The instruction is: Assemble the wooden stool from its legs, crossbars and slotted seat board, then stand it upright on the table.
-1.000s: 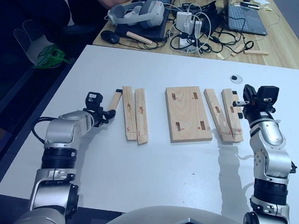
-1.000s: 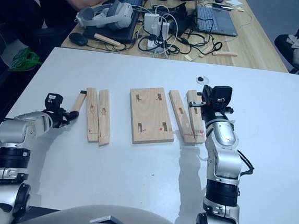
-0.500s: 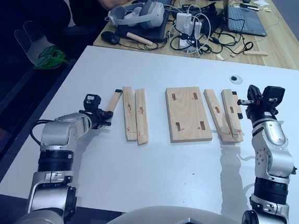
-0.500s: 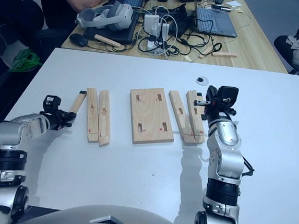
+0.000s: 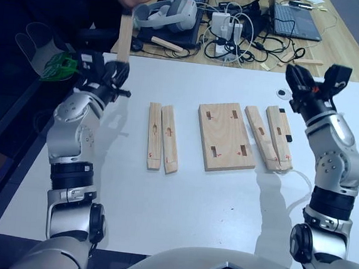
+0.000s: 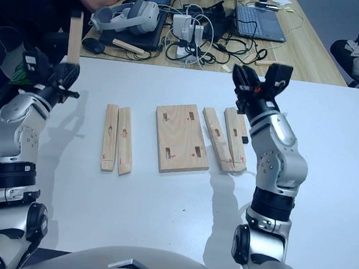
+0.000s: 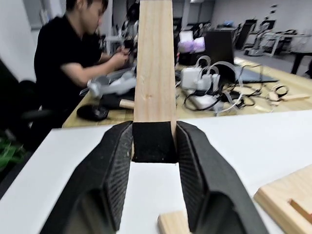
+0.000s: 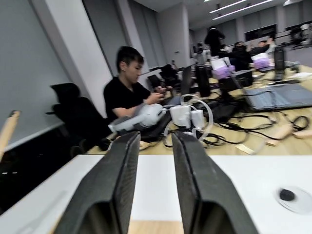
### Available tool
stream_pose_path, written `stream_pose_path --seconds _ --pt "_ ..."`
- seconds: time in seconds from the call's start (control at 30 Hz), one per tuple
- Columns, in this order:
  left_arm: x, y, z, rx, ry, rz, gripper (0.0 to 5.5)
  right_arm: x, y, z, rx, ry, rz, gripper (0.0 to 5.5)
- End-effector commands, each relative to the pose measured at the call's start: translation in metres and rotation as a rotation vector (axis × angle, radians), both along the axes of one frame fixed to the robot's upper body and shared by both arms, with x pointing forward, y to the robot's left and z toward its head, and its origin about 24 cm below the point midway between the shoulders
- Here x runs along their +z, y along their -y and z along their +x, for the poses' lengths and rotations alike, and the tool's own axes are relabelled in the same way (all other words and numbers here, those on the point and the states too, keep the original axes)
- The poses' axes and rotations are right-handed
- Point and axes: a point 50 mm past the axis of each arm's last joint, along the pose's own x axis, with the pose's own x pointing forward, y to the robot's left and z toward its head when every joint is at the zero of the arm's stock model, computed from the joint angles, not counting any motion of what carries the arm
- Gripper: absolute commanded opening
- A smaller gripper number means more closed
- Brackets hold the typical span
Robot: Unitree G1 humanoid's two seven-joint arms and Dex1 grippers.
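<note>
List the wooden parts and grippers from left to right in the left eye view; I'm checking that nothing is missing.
crossbar in the left gripper → outer left leg → inner left leg → seat board → inner right leg → outer right leg → second crossbar → right gripper

right hand (image 8: 155, 141) | fingers (image 8: 112, 195) parted, nothing between | white table (image 8: 234, 175) beyond
</note>
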Motion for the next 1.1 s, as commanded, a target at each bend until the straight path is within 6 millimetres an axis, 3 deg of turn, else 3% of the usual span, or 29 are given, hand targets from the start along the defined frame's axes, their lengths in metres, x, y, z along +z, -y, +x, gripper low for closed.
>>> stream_pose_path --seconds 0.03,0.27,0.5,0.67,0.87,1.1 --pt "0.018 0.044 -0.006 -0.229 0.159 0.062 1.31 0.04 -0.036 -0.012 0.337 0.081 0.163 1.89" --pt "0.016 0.084 -0.023 -0.431 0.244 0.157 1.31 0.047 -0.062 -0.026 0.557 0.042 0.289 3.05" --pt "0.019 0.097 -0.033 -0.517 0.273 0.166 1.31 0.052 -0.066 -0.018 0.482 0.053 0.329 4.2" --pt "0.019 0.101 -0.037 -0.545 0.271 0.165 1.31 0.051 -0.064 -0.009 0.417 0.054 0.333 4.2" --pt "0.013 0.106 -0.04 -0.599 0.277 0.241 1.31 0.051 -0.074 -0.006 0.467 0.057 0.3 4.2" --pt "0.009 0.101 -0.036 -0.578 0.31 0.282 1.31 0.05 -0.068 -0.002 0.5 0.014 0.333 2.95"
